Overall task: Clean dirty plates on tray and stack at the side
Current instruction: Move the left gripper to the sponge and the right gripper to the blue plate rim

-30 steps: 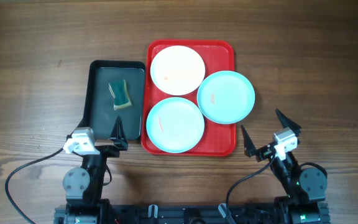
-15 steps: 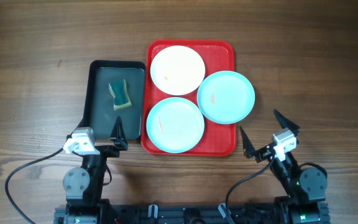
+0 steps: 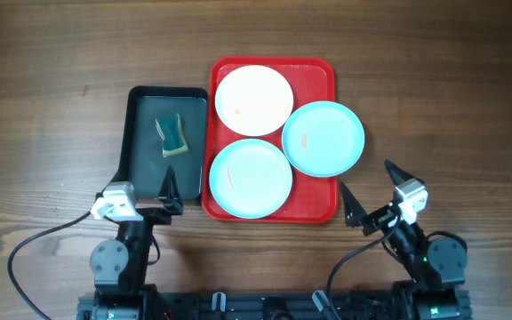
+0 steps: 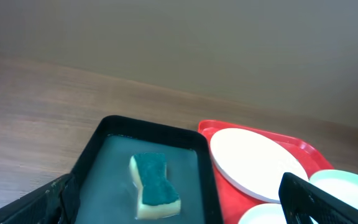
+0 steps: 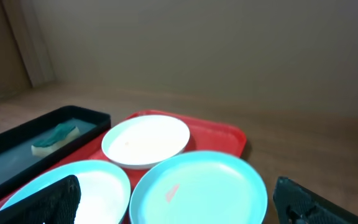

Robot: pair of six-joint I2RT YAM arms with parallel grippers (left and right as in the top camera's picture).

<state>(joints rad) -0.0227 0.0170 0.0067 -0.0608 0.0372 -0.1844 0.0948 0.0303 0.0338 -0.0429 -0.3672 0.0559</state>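
Three plates [image 3: 251, 177] lie flat on tray [image 3: 320, 71], smears up, none stacked yet. Left gripper [image 3: 143, 185] spread, empty, by black tray [image 3: 142, 107] near sponge [image 3: 172, 135], likely the wiper. Right gripper [image 3: 365, 176] spread, empty, over desk [image 3: 452, 107] by tray.

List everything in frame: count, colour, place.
white plate: 1, white with a faint orange smear, far end of red tray
blue plates: 2, pale blue with orange smears; one at tray's near left, one overhanging its right rim
red tray: 1, red, table centre
black tray: 1, black, beside red tray's left side
sponge: 1, green and yellow, in black tray
table: 1, brown wood
cables: 2, black, near edge
left arm: near black tray's near end, jaws open
right arm: off red tray's near right corner, jaws open
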